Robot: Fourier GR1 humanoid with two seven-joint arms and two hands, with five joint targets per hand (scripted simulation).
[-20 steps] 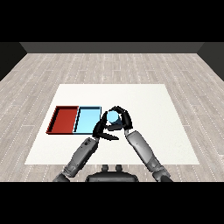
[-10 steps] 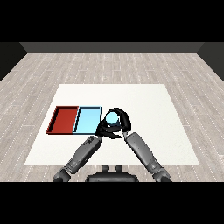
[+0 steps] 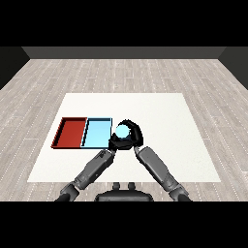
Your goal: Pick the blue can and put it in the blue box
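The blue can [image 3: 122, 131] shows its pale round top just right of the light blue tray [image 3: 96, 133], at that tray's right rim. My right hand [image 3: 133, 137] is curled round the can, and I cannot see whether the can rests on the table. My left hand [image 3: 113, 144] lies low beside the can, merged with the right hand's dark shape and mostly hidden. The red tray [image 3: 71, 131] lies left of the blue one, touching it.
Both trays hold nothing that I can see. The white table [image 3: 164, 116] stretches to the right and back of the hands. A wooden floor [image 3: 124, 72] surrounds the table.
My right hand has carried the can leftwards and a little nearer, up to the blue tray's right rim. It now overlaps my left hand, whose spread fingers showed before.
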